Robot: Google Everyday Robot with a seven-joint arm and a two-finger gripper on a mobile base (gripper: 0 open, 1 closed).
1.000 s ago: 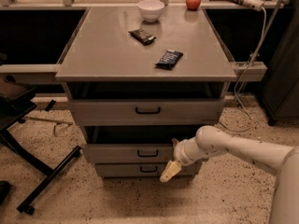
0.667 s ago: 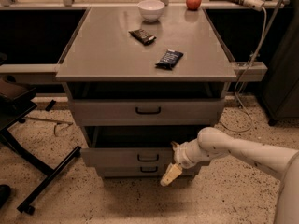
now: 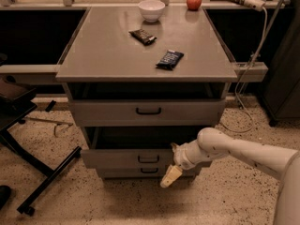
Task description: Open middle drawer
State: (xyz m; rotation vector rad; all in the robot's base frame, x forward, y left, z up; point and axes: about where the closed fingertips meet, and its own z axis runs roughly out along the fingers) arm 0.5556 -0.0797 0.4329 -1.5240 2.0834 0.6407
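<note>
The grey cabinet has three drawers. The middle drawer (image 3: 122,158) has a small black loop handle (image 3: 148,159). It stands partly pulled out, with a dark gap of its interior (image 3: 140,137) showing above its front. My gripper (image 3: 171,168) comes in from the right on a white arm (image 3: 234,150). It is against the right part of the middle drawer's front, just right of the handle, and its cream tip hangs down over the bottom drawer (image 3: 140,171). The top drawer (image 3: 147,110) is also partly out.
On the cabinet top (image 3: 103,50) lie two dark snack packs (image 3: 169,59) (image 3: 142,35), a white bowl (image 3: 152,9) and a red apple (image 3: 193,1). An office chair's base (image 3: 42,177) stands on the left floor. A power strip and cables (image 3: 248,55) hang at the right.
The middle drawer's front has slid forward a little, widening the dark gap above it. My gripper has moved slightly forward with it.
</note>
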